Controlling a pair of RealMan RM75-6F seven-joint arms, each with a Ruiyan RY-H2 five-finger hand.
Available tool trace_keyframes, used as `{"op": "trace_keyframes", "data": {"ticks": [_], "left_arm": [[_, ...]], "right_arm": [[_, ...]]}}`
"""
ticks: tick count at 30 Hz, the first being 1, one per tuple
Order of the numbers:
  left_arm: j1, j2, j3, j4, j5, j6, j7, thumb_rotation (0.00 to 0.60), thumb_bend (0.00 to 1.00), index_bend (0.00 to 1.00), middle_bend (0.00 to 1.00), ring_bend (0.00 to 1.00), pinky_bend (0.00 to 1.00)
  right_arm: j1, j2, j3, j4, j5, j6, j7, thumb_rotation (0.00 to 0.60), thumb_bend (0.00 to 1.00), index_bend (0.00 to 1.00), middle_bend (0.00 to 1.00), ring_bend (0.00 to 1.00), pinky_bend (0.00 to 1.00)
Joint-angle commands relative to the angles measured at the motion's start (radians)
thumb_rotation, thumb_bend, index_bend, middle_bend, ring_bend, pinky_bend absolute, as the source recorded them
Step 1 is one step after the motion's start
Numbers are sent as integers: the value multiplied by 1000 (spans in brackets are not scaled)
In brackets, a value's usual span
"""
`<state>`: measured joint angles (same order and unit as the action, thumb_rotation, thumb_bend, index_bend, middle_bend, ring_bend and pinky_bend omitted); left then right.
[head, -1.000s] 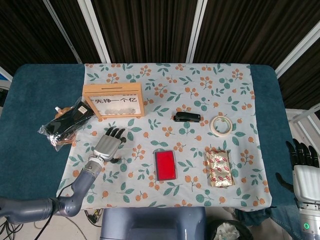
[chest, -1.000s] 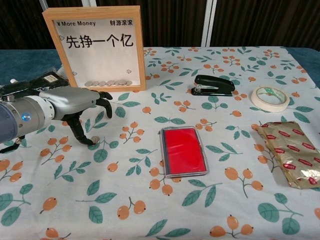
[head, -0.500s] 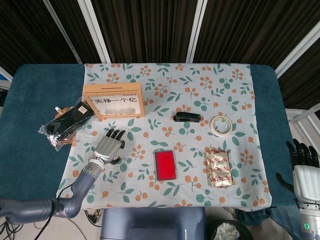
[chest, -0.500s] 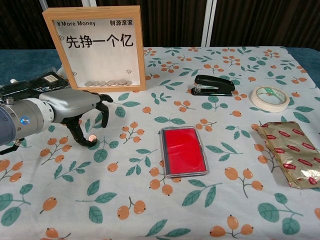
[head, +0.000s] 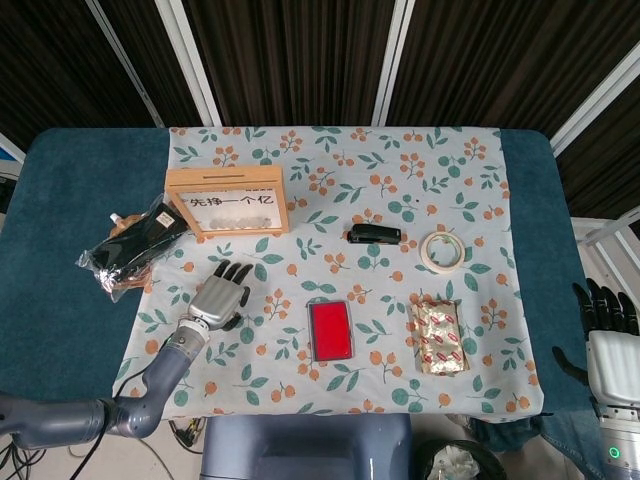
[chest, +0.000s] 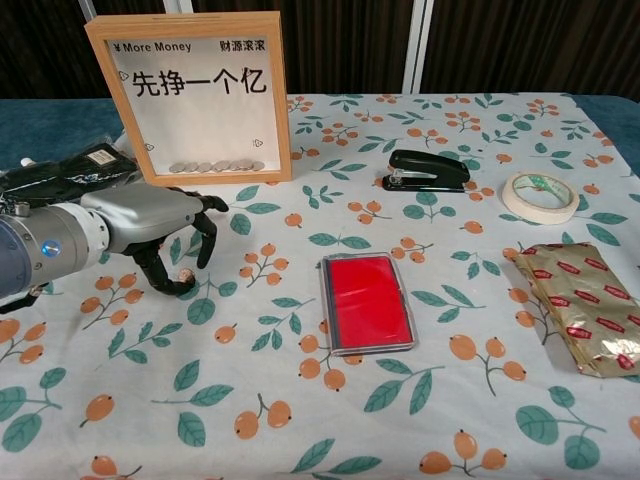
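Note:
My left hand (head: 221, 296) (chest: 150, 228) hovers low over the flowered cloth, in front of the wooden frame box (head: 227, 202) (chest: 190, 95). Its fingers curl down like a claw, tips at the cloth. A small coin (chest: 186, 273) lies on the cloth between the thumb and the other fingers; I see no grip on it. Several coins (chest: 215, 166) lie along the bottom inside the box. My right hand (head: 606, 322) hangs off the table's right edge, fingers level, pointing forward and apart, holding nothing.
A black bag (head: 130, 247) (chest: 65, 170) lies left of the left hand. A red card case (head: 330, 330) (chest: 367, 300) sits mid-table. A black stapler (head: 374, 234) (chest: 427, 170), a tape roll (head: 441, 250) (chest: 540, 196) and a foil packet (head: 438, 338) (chest: 585, 305) lie further right.
My left hand has drawn slightly nearer to me and sunk lower, its fingers curling in more tightly around the coin. The right hand has not moved.

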<state>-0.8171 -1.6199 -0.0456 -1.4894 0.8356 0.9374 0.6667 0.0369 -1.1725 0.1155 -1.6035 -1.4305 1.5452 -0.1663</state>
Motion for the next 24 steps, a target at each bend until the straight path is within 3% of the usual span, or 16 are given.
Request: {"op": "trace_keyframes", "data": {"ticks": [1, 24], "left_arm": [[0, 0, 2, 0, 3, -2, -3, 600, 271, 550, 0, 0, 0], [3, 37, -16, -36, 3, -5, -49, 600, 545, 599, 0, 0, 0]], "right_arm": [[0, 0, 0, -1, 0, -1, 0, 600, 299, 0, 0, 0, 0], [2, -4, 0, -5, 9, -7, -8, 600, 300, 0, 0, 0, 0]]}}
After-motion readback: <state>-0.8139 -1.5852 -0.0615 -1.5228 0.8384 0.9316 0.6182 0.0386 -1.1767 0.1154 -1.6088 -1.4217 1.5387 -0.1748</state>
